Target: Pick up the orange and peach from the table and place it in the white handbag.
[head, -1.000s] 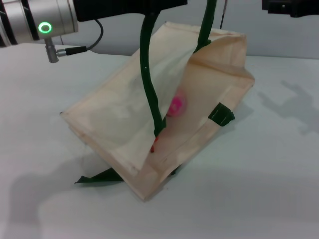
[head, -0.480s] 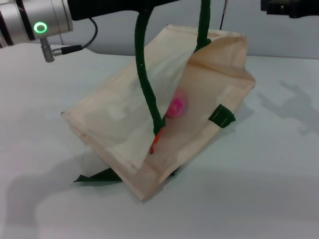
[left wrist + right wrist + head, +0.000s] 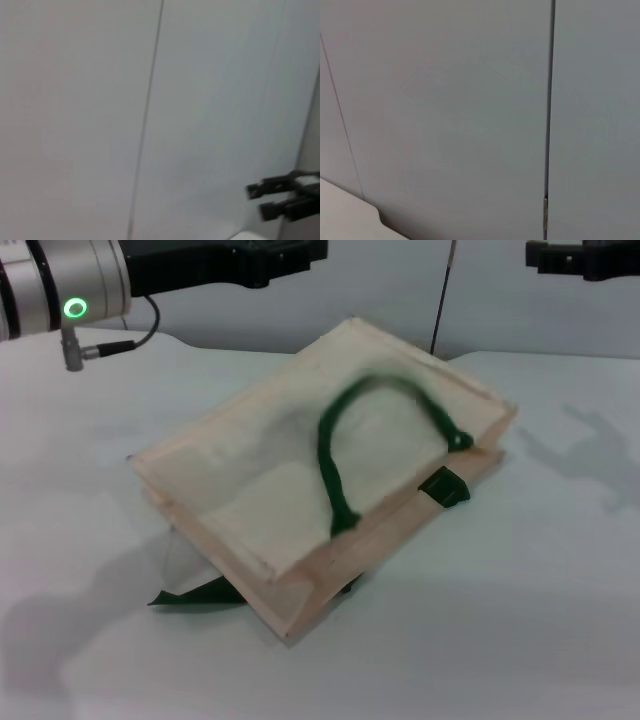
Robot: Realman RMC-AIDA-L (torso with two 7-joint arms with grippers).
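Head view, surface: a pale grey-white counter [image 3: 520,620] carries the large flat cream fabric white handbag [image 3: 270,490], which lies collapsed below and a little right of the left gripper.
Head view, handbag: its dark green rope handle [image 3: 345,440] lies flopped across the top panel; a green side tab [image 3: 443,486] shows at the right edge, another green strap [image 3: 195,595] pokes out underneath at the front left.
Head view, fruit: neither the orange nor the peach can be seen.
Head view, left gripper [image 3: 275,252]: raised at the top edge, above the bag's far left corner, apart from the handle; whether its fingers are apart or together cannot be told.
Head view, right gripper [image 3: 560,255]: high at the top right, well apart from the bag; finger state cannot be told.
Head view, room: plain grey wall [image 3: 400,290] behind.
Left wrist view: grey wall panels with a seam; the right gripper [image 3: 270,197] shows far off, fingers wide apart.
Right wrist view: grey wall, a counter corner [image 3: 345,215].
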